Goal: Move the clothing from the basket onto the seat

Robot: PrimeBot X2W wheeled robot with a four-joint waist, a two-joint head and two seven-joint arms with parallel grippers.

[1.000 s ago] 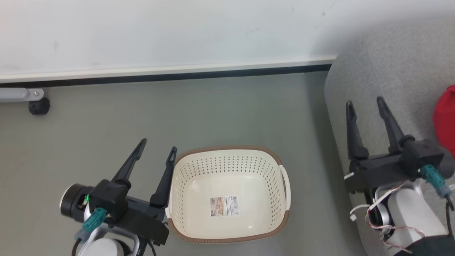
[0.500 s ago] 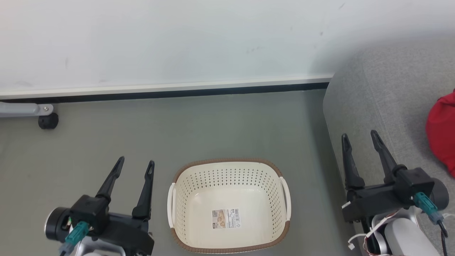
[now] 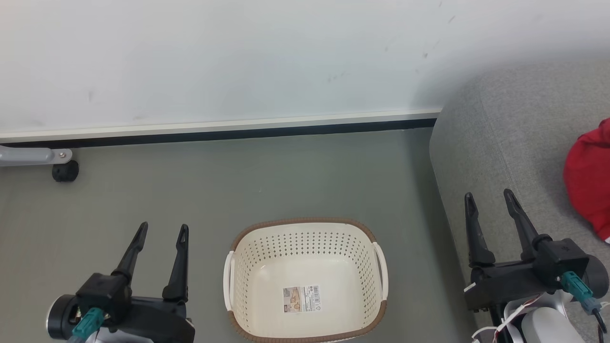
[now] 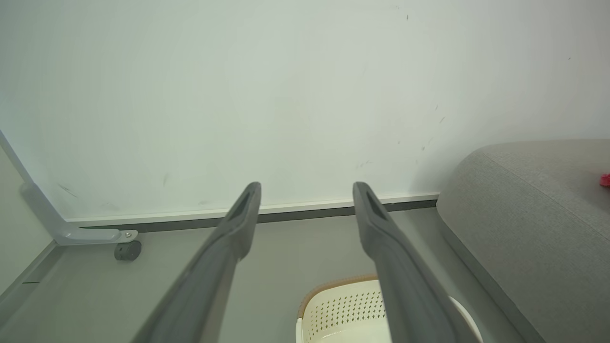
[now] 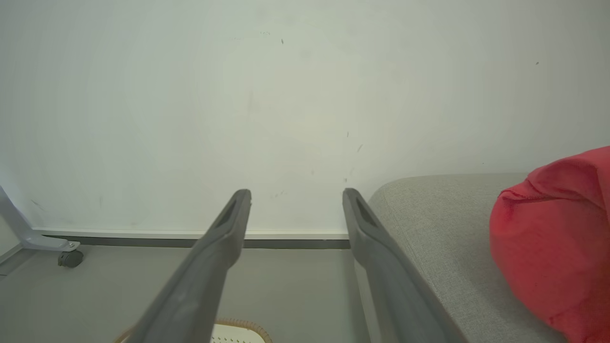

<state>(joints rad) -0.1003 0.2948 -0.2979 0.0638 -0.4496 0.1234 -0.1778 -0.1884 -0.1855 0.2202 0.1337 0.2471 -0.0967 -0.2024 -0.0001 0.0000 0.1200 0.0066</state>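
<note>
The cream perforated basket (image 3: 305, 247) with a brown rim stands on the floor at the bottom centre, with nothing inside but the barcode sticker (image 3: 301, 299) on its base. Red clothing (image 3: 588, 178) lies bunched on the grey seat (image 3: 505, 138) at the right edge. My left gripper (image 3: 162, 231) hangs open to the left of the basket, nothing between its fingers. My right gripper (image 3: 490, 199) stands open over the seat's left edge, apart from the clothing. The right wrist view shows the clothing (image 5: 557, 238) on the seat (image 5: 443, 219) to the right of the open fingers (image 5: 362, 224).
A white wall with a dark skirting strip (image 3: 228, 133) runs across the back. At the far left a grey metal leg with a black caster (image 3: 64, 170) stands on the grey floor (image 3: 267, 181). The left wrist view catches the basket's rim (image 4: 333, 288) and the seat (image 4: 533, 205).
The head camera has tilted, so the whole scene sits lower in the picture. Both grippers have shifted a little at about the same height, and the left one has moved away from the basket's rim. Both stay open.
</note>
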